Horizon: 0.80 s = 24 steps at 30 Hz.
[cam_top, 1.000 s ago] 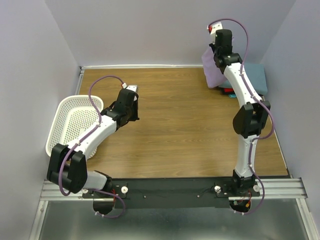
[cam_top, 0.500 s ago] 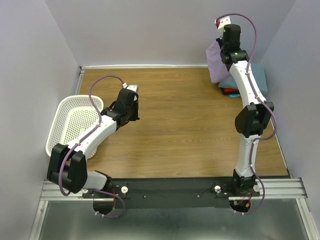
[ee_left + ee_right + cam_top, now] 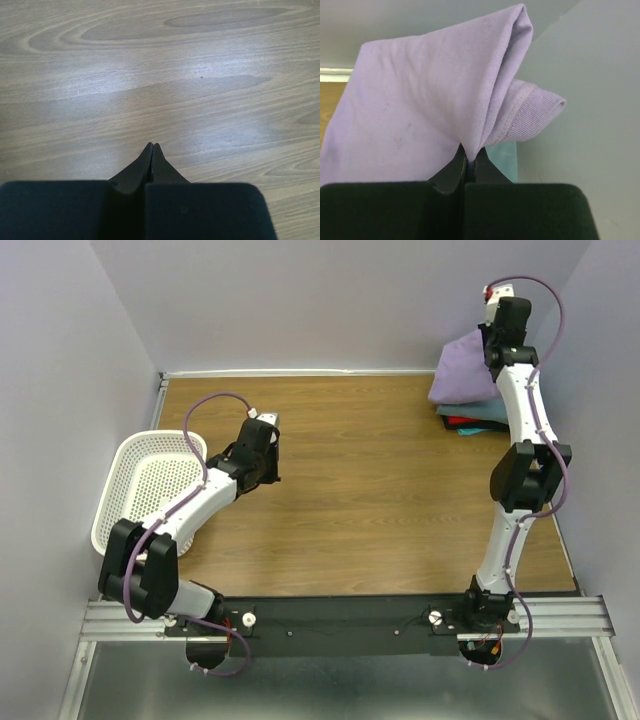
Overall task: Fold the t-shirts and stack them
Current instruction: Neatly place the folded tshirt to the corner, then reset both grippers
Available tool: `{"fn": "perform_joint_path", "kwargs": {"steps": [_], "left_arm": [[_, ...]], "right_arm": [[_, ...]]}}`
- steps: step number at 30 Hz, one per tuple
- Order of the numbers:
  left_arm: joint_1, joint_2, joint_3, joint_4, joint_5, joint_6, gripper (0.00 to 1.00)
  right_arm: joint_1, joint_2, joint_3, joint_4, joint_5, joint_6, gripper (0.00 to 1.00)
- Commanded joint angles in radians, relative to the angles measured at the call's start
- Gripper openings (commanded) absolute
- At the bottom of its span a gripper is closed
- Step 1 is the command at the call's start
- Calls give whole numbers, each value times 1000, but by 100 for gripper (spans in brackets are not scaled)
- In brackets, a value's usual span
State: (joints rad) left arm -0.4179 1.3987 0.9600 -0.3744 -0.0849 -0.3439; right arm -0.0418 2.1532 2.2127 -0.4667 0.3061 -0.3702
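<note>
Hanging limp from one pinch, the purple shirt (image 3: 420, 100) looks light, soft and floppy, so you should take it by a bunched fold or hem. Your right gripper (image 3: 468, 160) is clamped tight on such a fold, holding the shirt at the far right corner above the folded teal shirt (image 3: 482, 410) and red shirt (image 3: 460, 423). Your left gripper (image 3: 152, 148) is pressed closed on nothing, over the wooden table (image 3: 200, 75).
</note>
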Motion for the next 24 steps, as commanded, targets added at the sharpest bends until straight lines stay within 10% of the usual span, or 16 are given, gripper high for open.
{"fn": "perform_joint_path", "kwargs": {"steps": [1,11,12,13,15,24], "left_arm": [[5,22,-9,14,17,9,0],[5,56,-9,11,16,8,0],[5,59,-10,11,16,8,0],[5,59,-9,11,16,8,0],[5,59,-9,9,17,8,0],[5,25,-7,14,28,6,0]], "right_arm": [[-49,26,16,36,-59,51,0],[-109,157,35,48,-61,111,9],[-112,161,38,48,-44,122,20],[-110,172,42,49,-24,131,61],[-115,175,60,49,26,155,100],[-104,13,33,30,-59,293,100]]}}
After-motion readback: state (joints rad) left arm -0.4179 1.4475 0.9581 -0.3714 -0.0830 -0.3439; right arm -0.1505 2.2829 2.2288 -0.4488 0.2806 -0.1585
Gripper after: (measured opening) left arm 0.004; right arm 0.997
